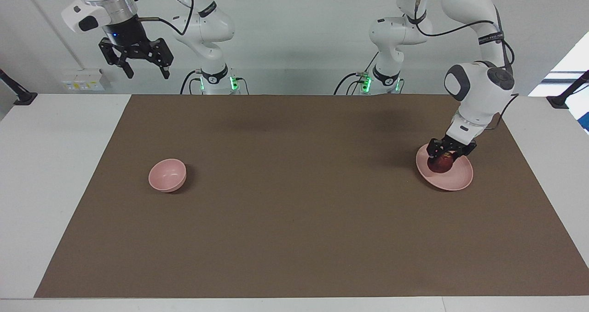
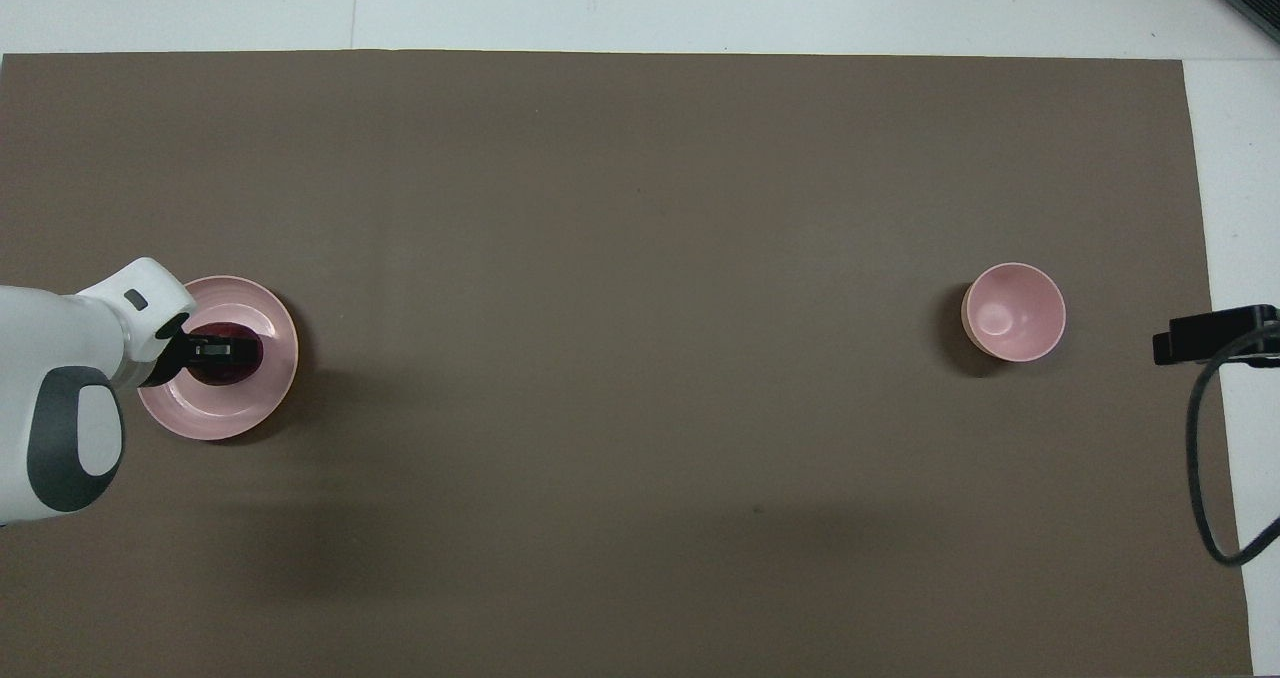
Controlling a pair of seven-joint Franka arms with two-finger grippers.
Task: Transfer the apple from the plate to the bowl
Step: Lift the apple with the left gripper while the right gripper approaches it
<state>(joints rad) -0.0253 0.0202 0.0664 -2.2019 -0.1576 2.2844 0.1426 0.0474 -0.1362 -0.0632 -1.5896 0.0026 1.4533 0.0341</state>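
The dark red apple (image 1: pixel 440 164) (image 2: pixel 228 367) rests on the pale pink plate (image 1: pixel 455 178) (image 2: pixel 225 416) toward the left arm's end of the brown mat. My left gripper (image 1: pixel 445 157) (image 2: pixel 222 350) is down on the plate, shut on the apple from above. The small pale pink bowl (image 1: pixel 167 175) (image 2: pixel 1013 312) stands alone toward the right arm's end. My right gripper (image 1: pixel 145 72) waits high up near its base, open and holding nothing; in the overhead view only a dark part of it (image 2: pixel 1215 333) shows at the edge.
A brown mat (image 1: pixel 294 238) (image 2: pixel 640 208) covers most of the white table. A black cable (image 2: pixel 1205 488) hangs from the right arm at the mat's edge. Nothing else stands between plate and bowl.
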